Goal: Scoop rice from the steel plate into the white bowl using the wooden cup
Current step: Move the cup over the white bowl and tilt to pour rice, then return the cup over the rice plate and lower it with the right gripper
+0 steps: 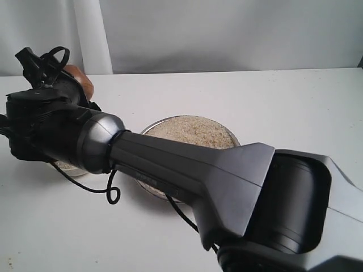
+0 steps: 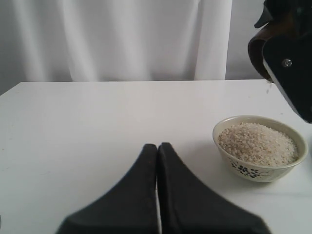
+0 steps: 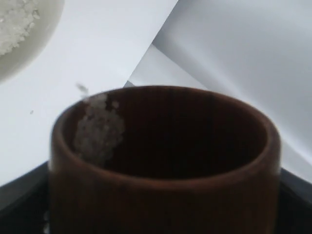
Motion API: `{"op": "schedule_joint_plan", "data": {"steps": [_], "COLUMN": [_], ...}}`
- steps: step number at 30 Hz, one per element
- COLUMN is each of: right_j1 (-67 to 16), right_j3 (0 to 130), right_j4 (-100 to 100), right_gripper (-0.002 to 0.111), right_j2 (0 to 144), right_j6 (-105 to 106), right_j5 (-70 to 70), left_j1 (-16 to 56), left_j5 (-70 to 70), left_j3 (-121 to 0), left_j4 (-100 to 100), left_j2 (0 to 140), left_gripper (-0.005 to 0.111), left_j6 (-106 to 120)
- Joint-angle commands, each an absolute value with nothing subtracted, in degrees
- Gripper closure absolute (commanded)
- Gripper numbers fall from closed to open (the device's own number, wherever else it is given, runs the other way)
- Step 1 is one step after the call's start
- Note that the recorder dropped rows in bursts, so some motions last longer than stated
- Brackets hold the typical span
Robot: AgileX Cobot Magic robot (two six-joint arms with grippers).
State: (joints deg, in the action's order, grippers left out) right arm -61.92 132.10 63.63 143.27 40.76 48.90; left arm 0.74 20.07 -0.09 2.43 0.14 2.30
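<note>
My right gripper (image 3: 163, 207) is shut on the wooden cup (image 3: 163, 170), which is tilted over the white bowl (image 2: 258, 168). A little rice (image 3: 97, 131) clings to the cup's inner wall and a grain falls past its rim. The bowl is heaped with rice (image 2: 257, 142). In the exterior view the right arm reaches across to the far left, with the cup (image 1: 81, 79) showing behind the wrist. The steel plate (image 1: 148, 128) sits mid-table, full of rice (image 1: 193, 131) and partly hidden by the arm. My left gripper (image 2: 157, 146) is shut and empty, high over the table beside the bowl.
A white curtain hangs behind the white table (image 2: 97, 126). The right arm's cable (image 1: 110, 190) loops down near the plate. The table's far edge (image 1: 255, 70) runs along the curtain.
</note>
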Motion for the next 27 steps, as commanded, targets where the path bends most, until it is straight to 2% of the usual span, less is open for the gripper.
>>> {"op": "schedule_joint_plan", "data": {"steps": [1, 4, 8, 16, 27], "right_j1": [-62.2, -62.2, -61.1, -54.8, -46.1], "right_j3": [132.4, 132.4, 132.4, 132.4, 130.5], "right_j4": [63.9, 61.9, 48.2, 22.0, 19.2], "right_gripper": [0.108, 0.108, 0.108, 0.108, 0.108], "right_j2": [143.0, 142.2, 138.9, 130.0, 127.1], "right_j6": [41.6, 38.6, 35.7, 34.3, 27.7], "right_j5": [49.5, 49.4, 51.5, 66.4, 70.0], "left_j1": [0.9, 0.9, 0.9, 0.9, 0.9], "left_j5": [19.7, 19.7, 19.7, 19.7, 19.7], "left_j3": [0.0, 0.0, 0.0, 0.0, 0.0], "left_j4": [2.4, 2.4, 2.4, 2.4, 2.4], "left_j2": [0.0, 0.0, 0.0, 0.0, 0.0], "left_gripper": [0.107, 0.107, 0.107, 0.107, 0.107], "left_j6": [2.1, 2.1, 2.1, 2.1, 2.1]}}
